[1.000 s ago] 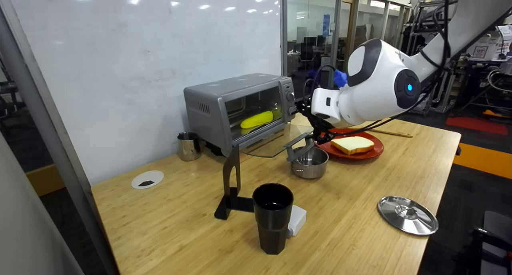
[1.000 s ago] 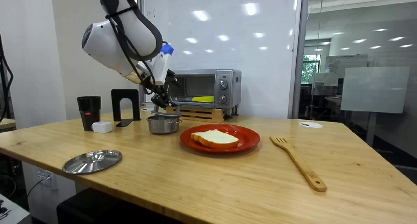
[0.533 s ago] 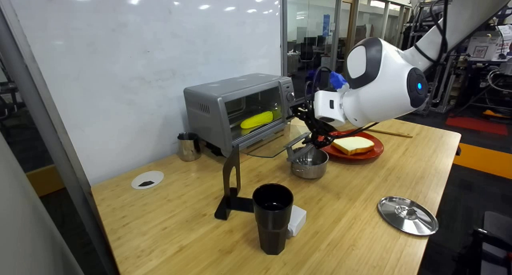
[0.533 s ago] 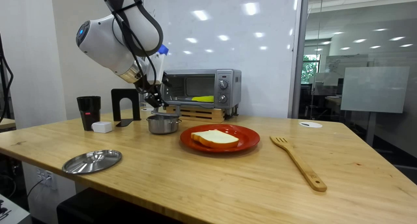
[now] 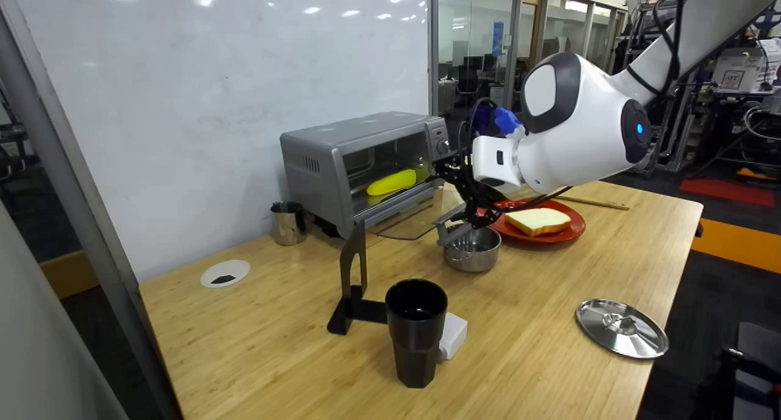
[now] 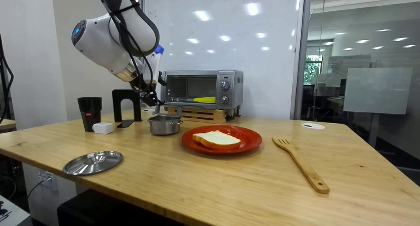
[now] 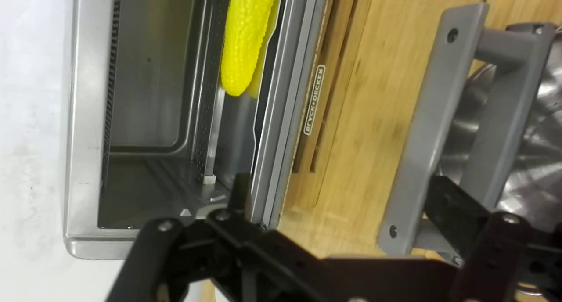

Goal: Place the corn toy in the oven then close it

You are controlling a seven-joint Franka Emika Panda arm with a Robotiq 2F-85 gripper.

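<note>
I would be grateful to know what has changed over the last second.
In both exterior views, the end effector shifted leftward in the picture; nothing was gripped or released. The corn stayed inside the oven, its door stayed open, and the plate and lid stayed put.

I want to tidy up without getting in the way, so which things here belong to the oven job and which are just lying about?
Belong to the job:
oven, open
corn, already inside it
gripper, open

Just lying about:
red plate
bread on it
pot
lid
black cup
metal cup
black stand
white block
wooden spatula
</note>
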